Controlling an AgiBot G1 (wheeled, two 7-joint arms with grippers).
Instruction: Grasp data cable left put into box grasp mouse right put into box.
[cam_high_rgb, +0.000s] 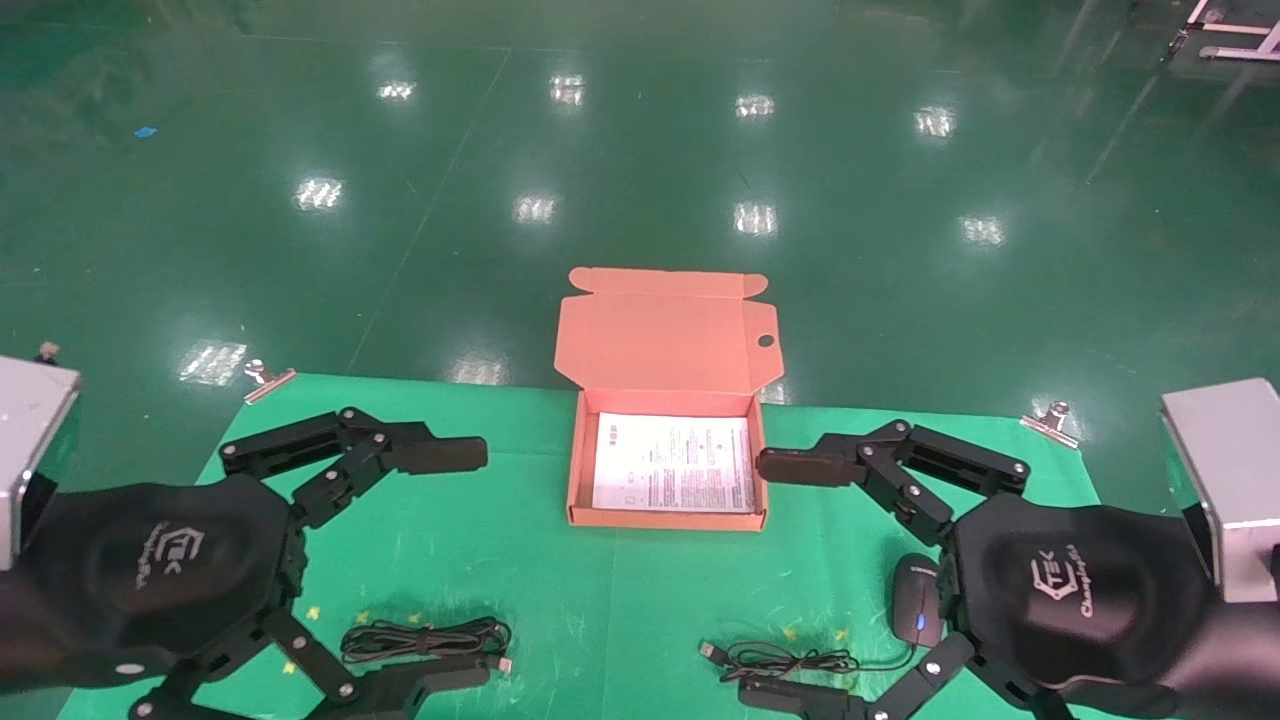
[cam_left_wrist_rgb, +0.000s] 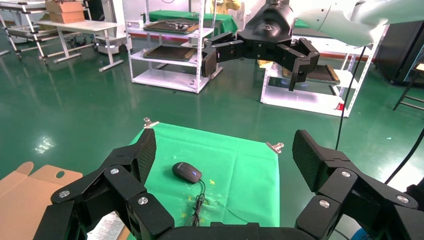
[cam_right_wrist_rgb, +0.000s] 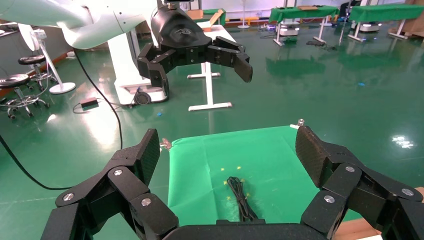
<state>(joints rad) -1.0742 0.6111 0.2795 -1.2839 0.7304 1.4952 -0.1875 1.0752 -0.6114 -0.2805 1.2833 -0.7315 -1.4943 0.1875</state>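
Orange-brown cardboard, the box (cam_high_rgb: 667, 455) sits open at the middle of the green cloth (cam_high_rgb: 520, 560), lid tilted back, a white printed sheet (cam_high_rgb: 673, 462) flat inside. The data cable (cam_high_rgb: 425, 640) lies bundled on the cloth, nearer the robot than the box and off to its left; the mouse (cam_high_rgb: 917, 598) rests nearer and to the box's right, its thin cord (cam_high_rgb: 790, 660) trailing toward the middle. The left gripper (cam_high_rgb: 455, 565) hovers left of the box, spread wide and empty. The right gripper (cam_high_rgb: 780, 580) hovers right of the box, likewise wide apart and empty.
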